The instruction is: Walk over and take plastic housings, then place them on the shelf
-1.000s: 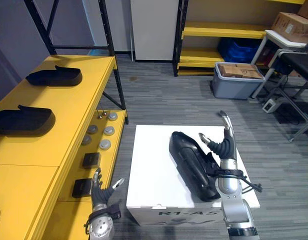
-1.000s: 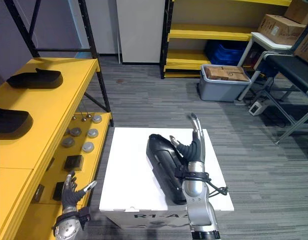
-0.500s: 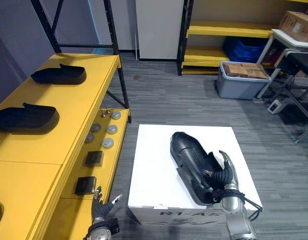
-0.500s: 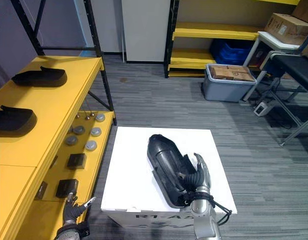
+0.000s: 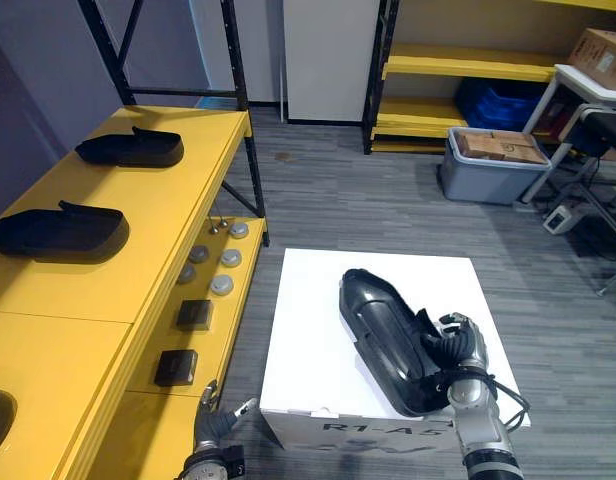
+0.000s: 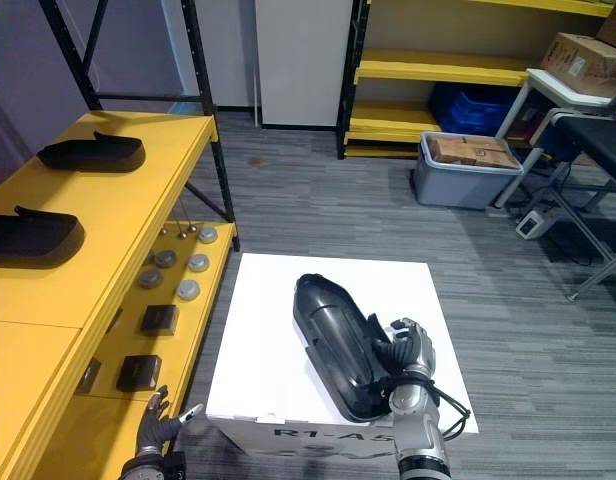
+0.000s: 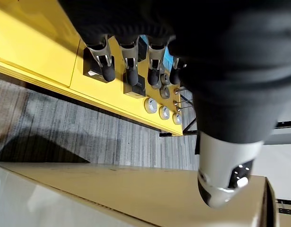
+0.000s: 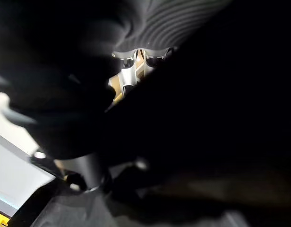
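A long black plastic housing (image 5: 380, 332) lies slantwise on a white box (image 5: 308, 350) in front of me. My right hand (image 5: 456, 345) is at the housing's near right edge, its fingers curled onto that edge. In the right wrist view the dark housing (image 8: 207, 118) looms close past the fingers (image 8: 131, 71). Low at the box's left corner hangs my left hand (image 5: 214, 418), open and empty, its fingers (image 7: 131, 71) straight. Two more black housings (image 5: 131, 149) (image 5: 58, 230) rest on the yellow shelf (image 5: 108, 290) at my left.
The shelf's lower level holds round metal parts (image 5: 222, 285) and small black blocks (image 5: 195, 314). A black rack post (image 5: 250, 150) stands at the shelf's far corner. A grey tote with cardboard boxes (image 5: 493, 160) and a table's legs (image 5: 588, 210) stand at the far right.
My right hand has come down from upright, straight fingers to the housing's right edge and curled onto it. The camera has shifted; the left hand has sunk lower in view.
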Motion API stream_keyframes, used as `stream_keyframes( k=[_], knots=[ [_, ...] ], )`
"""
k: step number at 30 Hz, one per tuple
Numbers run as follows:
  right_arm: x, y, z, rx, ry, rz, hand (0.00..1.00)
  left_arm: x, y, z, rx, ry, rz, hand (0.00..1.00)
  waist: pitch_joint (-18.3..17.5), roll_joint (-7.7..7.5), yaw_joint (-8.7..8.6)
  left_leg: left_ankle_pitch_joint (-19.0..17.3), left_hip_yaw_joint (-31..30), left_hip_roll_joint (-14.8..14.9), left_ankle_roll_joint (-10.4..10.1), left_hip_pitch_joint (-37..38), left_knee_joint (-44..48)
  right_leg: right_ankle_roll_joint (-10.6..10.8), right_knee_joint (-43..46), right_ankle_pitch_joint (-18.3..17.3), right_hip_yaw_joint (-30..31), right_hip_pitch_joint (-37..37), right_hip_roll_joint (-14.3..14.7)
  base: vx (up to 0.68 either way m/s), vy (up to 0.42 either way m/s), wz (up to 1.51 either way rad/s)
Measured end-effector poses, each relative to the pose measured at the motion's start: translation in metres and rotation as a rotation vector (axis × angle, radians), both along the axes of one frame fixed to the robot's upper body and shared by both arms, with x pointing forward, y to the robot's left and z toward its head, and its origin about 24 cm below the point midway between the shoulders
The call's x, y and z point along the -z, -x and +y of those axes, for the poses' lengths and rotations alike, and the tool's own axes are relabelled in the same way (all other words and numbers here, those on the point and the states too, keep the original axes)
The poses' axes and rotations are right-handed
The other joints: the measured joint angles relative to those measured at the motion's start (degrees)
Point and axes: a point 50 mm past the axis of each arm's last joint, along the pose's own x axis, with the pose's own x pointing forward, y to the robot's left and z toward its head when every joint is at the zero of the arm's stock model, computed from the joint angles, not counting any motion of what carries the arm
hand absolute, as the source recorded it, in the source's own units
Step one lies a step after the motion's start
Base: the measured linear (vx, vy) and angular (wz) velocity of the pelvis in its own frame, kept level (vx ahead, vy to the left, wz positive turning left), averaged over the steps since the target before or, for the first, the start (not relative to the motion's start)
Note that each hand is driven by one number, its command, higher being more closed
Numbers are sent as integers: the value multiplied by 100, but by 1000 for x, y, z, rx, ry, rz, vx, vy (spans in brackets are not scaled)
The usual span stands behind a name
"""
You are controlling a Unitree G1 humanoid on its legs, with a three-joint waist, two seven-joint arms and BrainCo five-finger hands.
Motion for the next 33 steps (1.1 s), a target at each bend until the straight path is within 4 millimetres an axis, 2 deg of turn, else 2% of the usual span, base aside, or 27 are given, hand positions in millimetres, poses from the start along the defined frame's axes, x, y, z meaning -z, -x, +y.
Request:
stream_keyframes(
  k=[6, 13, 19, 28, 33],
  knots=[
    [-3, -2, 1, -7, -30, -15, 100, 0, -2, -3, 24, 5, -1, 0, 2, -14, -8, 0, 9, 0, -2, 32, -27, 0, -10, 0, 12, 23, -1, 18, -4, 0],
    [-2, -5, 24, -90, -81, -13, 100, -1, -1, 1, 30, -10, 0, 0, 12, -33, 10, -3, 25, 9, -6, 44, -23, 0, -7, 0, 57, 28, 2, 3, 0, -1],
    [-18, -10, 46, -165, -144, -94, 100, -2, -4, 1, 16, -14, -10, 0, 44, -73, 19, -23, 105, 18, -30, 27, 29, -2, 11, -3, 138, -2, 4, 13, 4, -6],
    [-37, -14, 61, -181, -234, -227, 100, -3, -6, -2, -33, -6, -22, 0, 61, -73, 38, -55, 130, 24, -34, 30, 100, -5, 134, -50, 170, -27, -7, 3, 0, -1],
    [-61, -16, 66, -177, -255, -359, 100, -4, -7, -3, -53, -9, -32, 0, 74, -67, 37, -85, 145, 26, -23, 29, 141, -6, 161, -54, 209, -32, -6, 1, 3, -2]
  ],
)
